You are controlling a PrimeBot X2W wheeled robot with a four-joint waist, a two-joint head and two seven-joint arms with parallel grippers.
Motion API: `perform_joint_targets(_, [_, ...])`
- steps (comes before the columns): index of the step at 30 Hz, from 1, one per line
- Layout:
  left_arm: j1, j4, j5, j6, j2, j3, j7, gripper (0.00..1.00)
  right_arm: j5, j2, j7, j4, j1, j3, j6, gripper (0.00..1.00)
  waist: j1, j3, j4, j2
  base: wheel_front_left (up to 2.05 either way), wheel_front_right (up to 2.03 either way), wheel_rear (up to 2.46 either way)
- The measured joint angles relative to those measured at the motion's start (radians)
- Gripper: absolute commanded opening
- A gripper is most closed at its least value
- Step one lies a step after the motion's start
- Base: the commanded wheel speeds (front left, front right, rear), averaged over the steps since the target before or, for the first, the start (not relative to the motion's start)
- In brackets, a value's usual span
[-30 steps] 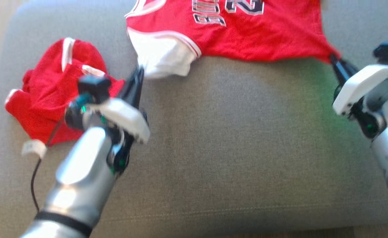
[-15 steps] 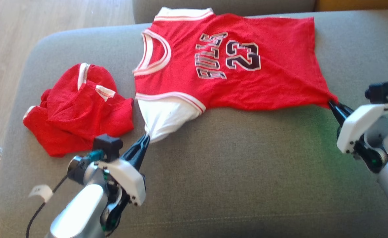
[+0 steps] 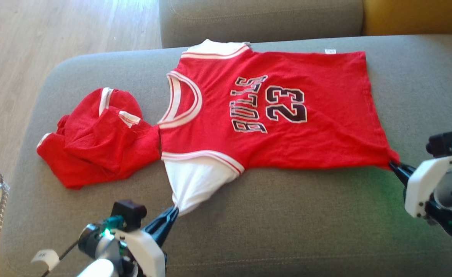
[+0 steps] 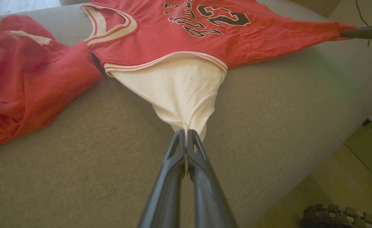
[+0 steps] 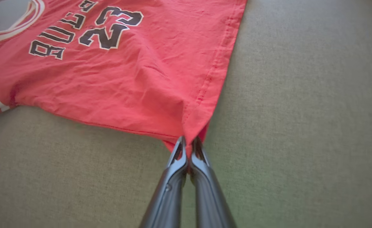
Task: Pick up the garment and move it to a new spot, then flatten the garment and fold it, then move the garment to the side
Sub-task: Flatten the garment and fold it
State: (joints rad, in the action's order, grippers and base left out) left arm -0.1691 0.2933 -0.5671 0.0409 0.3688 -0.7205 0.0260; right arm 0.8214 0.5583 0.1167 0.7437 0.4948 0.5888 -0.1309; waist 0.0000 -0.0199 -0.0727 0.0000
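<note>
Fingers of left gripper clamp the white sleeve, those of right gripper the hem corner, of the jersey lying toward twelve o'clock, long axis nine-to-three.

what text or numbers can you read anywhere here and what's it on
"BULLS": chest of the red jersey
"23": same jersey, beside it
white tag at its hem: too small to read
paper label, head view's lower left: blurred

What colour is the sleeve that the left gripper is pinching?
The sleeve is white, on a red jersey; clearest in the left wrist view.
</note>
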Motion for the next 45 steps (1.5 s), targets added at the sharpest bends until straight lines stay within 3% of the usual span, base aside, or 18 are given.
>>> perform_joint_targets(12, [0.081, -0.160, -0.122, 0.059, 0.108, -0.021, -0.132, 0.00, 0.034, 0.112, 0.088, -0.080, -0.078, 0.046, 0.000, 0.00, 0.0000, 0.027, 0.006, 0.0000, 0.00, 0.00, 0.00])
perform_joint_targets(25, [0.108, -0.269, -0.277, 0.082, 0.227, -0.094, -0.283, 0.00, 0.152, 0.212, 0.325, -0.207, -0.171, 0.092, 0.000, 0.00, 0.0000, 0.039, 0.026, 0.0000, 0.00, 0.00, 0.00])
perform_joint_targets(39, [0.110, -0.401, -0.443, 0.083, 0.363, -0.205, -0.378, 0.00, 0.253, 0.279, 0.540, -0.328, -0.294, 0.030, 0.000, 0.00, 0.0000, 0.049, 0.037, 0.0000, 0.00, 0.00, 0.00])
perform_joint_targets(45, [0.106, -0.441, -0.476, 0.083, 0.404, -0.210, -0.393, 0.00, 0.247, 0.298, 0.558, -0.384, -0.334, -0.022, 0.000, 0.00, 0.0000, 0.044, 0.038, 0.0000, 0.00, 0.00, 0.00])
